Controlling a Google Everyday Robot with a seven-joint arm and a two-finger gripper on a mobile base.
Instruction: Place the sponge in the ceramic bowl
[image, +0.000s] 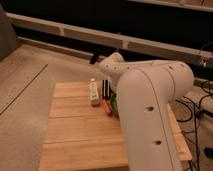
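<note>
My white arm (150, 100) reaches from the lower right across the wooden table (75, 135). The gripper is hidden behind it. Just under the arm lie a curved green thing (114, 104), possibly the bowl, and an orange thing (106, 107). I can't see how near the gripper is to either. The arm hides the right part of the table.
A white bottle (93, 93) lies on the table's back half, with a black object (106, 87) beside it. Cables (200, 107) trail on the floor at the right. A long ledge (75, 32) runs behind the table.
</note>
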